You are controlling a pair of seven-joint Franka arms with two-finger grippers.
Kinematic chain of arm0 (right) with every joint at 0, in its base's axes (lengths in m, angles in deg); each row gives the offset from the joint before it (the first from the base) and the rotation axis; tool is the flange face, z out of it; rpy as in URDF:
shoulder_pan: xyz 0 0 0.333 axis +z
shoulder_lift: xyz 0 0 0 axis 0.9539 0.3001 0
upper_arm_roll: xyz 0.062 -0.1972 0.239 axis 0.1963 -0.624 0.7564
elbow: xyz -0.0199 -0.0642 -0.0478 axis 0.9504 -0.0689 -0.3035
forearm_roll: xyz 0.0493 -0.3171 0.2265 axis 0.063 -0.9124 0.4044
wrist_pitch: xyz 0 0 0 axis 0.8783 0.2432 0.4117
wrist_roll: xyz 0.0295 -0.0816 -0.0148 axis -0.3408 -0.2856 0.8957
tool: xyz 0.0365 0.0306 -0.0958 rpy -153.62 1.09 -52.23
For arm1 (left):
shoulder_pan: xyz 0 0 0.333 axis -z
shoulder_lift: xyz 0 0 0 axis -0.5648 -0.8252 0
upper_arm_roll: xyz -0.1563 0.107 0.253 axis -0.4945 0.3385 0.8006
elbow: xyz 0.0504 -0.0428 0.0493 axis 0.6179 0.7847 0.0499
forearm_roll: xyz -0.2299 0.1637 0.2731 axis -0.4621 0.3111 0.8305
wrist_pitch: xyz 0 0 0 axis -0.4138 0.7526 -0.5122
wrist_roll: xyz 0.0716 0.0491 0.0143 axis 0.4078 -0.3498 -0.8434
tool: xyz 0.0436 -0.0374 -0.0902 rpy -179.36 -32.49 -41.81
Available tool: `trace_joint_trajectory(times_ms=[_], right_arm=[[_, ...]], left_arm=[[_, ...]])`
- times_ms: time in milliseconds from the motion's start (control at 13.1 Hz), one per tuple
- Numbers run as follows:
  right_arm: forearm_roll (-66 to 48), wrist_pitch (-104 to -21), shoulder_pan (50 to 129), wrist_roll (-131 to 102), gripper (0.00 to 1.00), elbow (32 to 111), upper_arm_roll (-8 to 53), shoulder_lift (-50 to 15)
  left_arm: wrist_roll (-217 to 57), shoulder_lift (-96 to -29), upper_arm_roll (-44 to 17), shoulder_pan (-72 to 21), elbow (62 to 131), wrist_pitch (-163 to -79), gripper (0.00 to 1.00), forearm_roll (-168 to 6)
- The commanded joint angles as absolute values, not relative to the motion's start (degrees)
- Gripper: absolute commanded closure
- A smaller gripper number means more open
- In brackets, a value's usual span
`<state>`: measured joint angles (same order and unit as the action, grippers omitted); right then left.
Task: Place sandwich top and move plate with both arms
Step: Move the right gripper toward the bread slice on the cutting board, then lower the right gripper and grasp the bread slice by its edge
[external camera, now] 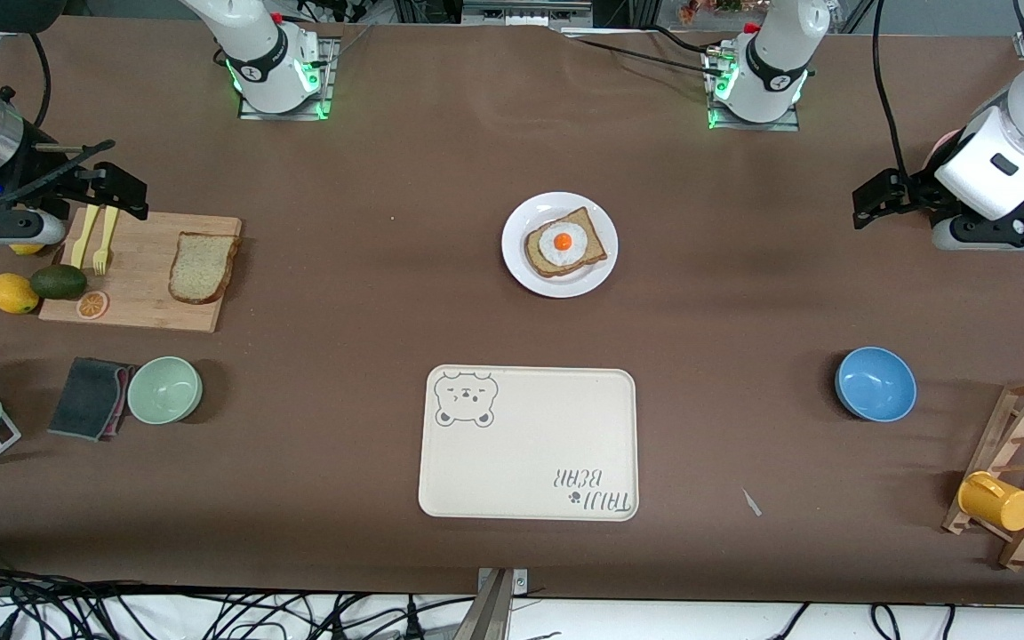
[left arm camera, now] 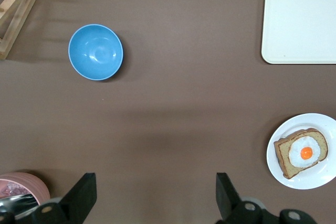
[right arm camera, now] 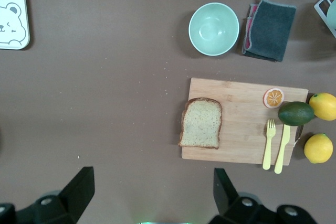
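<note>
The sandwich top (external camera: 202, 267), a plain brown bread slice, lies on a wooden cutting board (external camera: 143, 298) at the right arm's end of the table; it also shows in the right wrist view (right arm camera: 201, 123). The white plate (external camera: 516, 267) sits mid-table and bears a bread slice with a fried egg (external camera: 563, 241); the plate also shows in the left wrist view (left arm camera: 278, 166). My right gripper (external camera: 116, 191) (right arm camera: 152, 179) is open and empty, up in the air over the board's edge. My left gripper (external camera: 881, 197) (left arm camera: 155, 184) is open and empty, over bare table at the left arm's end.
A cream bear tray (external camera: 530, 471) lies nearer the camera than the plate. A blue bowl (external camera: 876, 383) and a wooden rack with a yellow cup (external camera: 996, 500) stand toward the left arm's end. A green bowl (external camera: 164, 389), grey cloth (external camera: 90, 397), lemon (external camera: 12, 292) and avocado (external camera: 59, 282) lie by the board.
</note>
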<state>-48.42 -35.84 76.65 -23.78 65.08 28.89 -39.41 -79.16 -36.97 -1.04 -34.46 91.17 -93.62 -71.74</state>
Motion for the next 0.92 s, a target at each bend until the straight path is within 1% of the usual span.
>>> trace_joint_trajectory(times_ms=[0,382,611,687,840], right_arm=[[-47.98,-38.28,75.97,-24.05,0.00,68.98,29.40,-42.18],[-48.50,-52.15,76.05,-23.00,0.00,81.53,29.40,-42.97],[-51.92,-56.81,76.14,-24.05,0.00,87.69,31.42,-41.83],[-53.15,-59.53,76.23,-24.31,0.00,90.50,31.42,-41.65],[-54.39,-67.42,76.23,-31.21,0.00,98.92,31.50,-41.91]], left_arm=[[-78.62,-36.90,-1.46,-34.83,90.46,-92.67,0.00,-71.80],[-78.62,-36.90,-1.46,-34.83,90.46,-92.67,0.00,-71.80],[-78.62,-36.90,-1.46,-34.83,90.46,-92.67,0.00,-71.80],[-78.62,-36.90,-1.55,-34.83,90.46,-92.67,0.00,-71.80],[-78.62,-36.90,-1.55,-34.83,90.46,-92.67,0.00,-71.89]])
